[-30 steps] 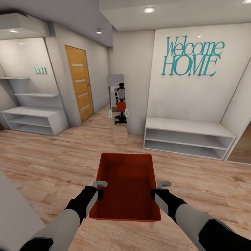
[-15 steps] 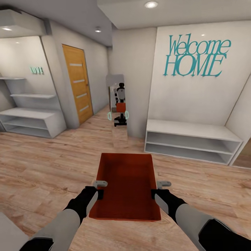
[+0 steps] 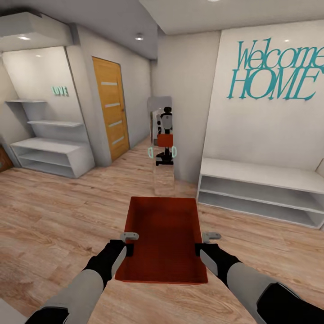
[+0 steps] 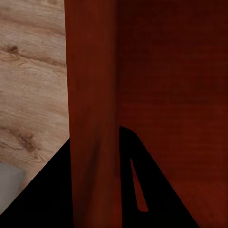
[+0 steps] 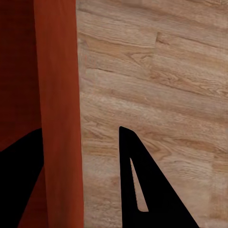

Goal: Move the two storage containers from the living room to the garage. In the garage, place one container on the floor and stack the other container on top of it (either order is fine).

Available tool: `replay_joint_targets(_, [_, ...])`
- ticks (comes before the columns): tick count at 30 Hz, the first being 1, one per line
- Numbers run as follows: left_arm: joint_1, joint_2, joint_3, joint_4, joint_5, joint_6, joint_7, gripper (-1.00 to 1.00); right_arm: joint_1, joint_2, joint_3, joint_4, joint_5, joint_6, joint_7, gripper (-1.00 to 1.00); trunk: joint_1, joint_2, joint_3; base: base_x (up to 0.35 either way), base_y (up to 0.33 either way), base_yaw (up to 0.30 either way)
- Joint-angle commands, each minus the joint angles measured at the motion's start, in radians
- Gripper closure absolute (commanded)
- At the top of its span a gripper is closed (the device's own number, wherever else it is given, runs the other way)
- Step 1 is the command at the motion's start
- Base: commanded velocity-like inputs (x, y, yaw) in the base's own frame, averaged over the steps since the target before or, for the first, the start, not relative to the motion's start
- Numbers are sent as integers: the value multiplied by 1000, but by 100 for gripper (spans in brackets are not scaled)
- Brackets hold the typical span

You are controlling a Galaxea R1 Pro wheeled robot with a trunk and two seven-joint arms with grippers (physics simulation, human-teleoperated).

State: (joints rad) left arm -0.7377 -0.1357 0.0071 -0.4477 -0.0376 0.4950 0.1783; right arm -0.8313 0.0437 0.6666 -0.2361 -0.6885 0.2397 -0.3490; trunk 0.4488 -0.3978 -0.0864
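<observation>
One orange-red storage container (image 3: 164,238) hangs level in front of me above light wood-plank flooring, its open top facing up and nothing inside. My left gripper (image 3: 130,241) is shut on its left wall and my right gripper (image 3: 203,241) on its right wall, both about halfway along. In the left wrist view the container wall (image 4: 92,95) runs between the dark fingers (image 4: 156,199). The right wrist view shows the other wall (image 5: 54,95) between the fingers (image 5: 156,190), with plank floor beyond.
A tall mirror (image 3: 163,144) on the wall corner ahead reflects me and the container. A wood-panelled door (image 3: 110,108) stands to its left. Low white shelving sits at left (image 3: 49,155) and right (image 3: 265,193). Open plank floor (image 3: 67,207) lies between.
The whole view has shifted: door, mirror and the wall lettering now sit further right and a little nearer. The container and both grippers keep the same place in front of me.
</observation>
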Motion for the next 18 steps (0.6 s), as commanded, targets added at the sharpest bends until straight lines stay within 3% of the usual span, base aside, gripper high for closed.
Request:
replay_joint_targets(1, [0,-1,-4,43,25,3,3,100,-2,-1,-21,-28,18,4,-5,100,1,-2,-2,321,0,269])
replay_joint_targets(6, [0,-1,-4,43,25,2,3,100,-2,-1,-21,-28,18,4,-5,100,1,-2,-2,321,0,164])
replay_joint_targets(18, [0,-1,-4,43,25,3,3,100,-2,1,-21,-28,18,4,-5,100,1,-2,-2,321,0,9])
